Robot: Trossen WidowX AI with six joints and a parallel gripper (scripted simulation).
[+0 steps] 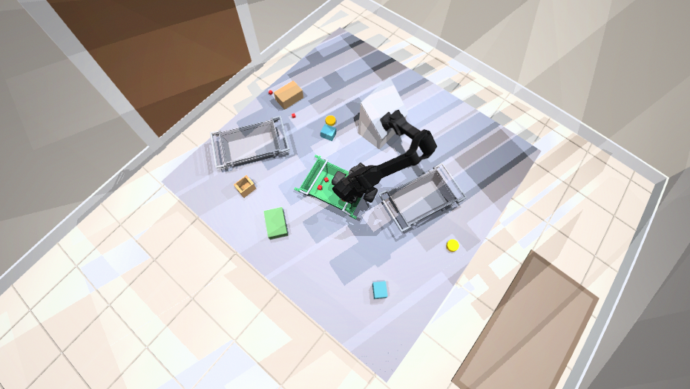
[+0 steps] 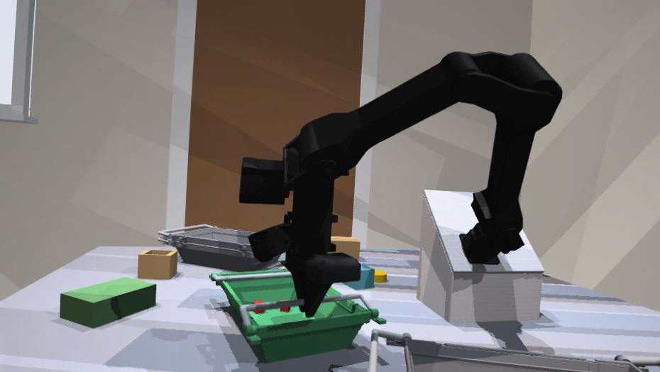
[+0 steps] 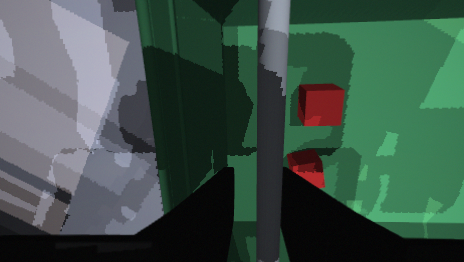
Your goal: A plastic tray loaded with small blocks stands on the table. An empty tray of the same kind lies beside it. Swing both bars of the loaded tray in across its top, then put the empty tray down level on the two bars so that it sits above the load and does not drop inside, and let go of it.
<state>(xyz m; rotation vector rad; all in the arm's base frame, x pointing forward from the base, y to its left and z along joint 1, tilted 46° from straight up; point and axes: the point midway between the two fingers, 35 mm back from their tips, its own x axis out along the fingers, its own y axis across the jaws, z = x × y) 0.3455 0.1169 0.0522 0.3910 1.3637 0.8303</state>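
Observation:
The green loaded tray (image 1: 333,193) (image 2: 314,343) (image 3: 410,65) holds small red blocks (image 1: 319,187) (image 2: 258,307) (image 3: 322,106). Its far bar (image 1: 316,177) (image 2: 258,276) lies across the top near that end. Its near bar (image 2: 275,304) (image 3: 272,50) stands raised above the rim and leans inward over the load. My gripper (image 2: 310,312) (image 3: 254,177) points down at the near bar, fingers slightly apart. The bar runs between them, with a gap at the left finger; the gripper hides part of it. An empty grey tray (image 1: 420,200) (image 2: 498,358) stands beside the green tray, bars out at its ends.
Another grey tray (image 1: 251,145) (image 2: 216,259) stands farther back. A green block (image 1: 275,223) (image 2: 108,300), an open wooden box (image 1: 244,185) (image 2: 157,267), a tan box (image 1: 288,94), cyan blocks (image 1: 328,133) (image 1: 380,289) and yellow discs (image 1: 330,119) (image 1: 452,245) are around. The arm stands on a sloped pedestal (image 2: 496,295).

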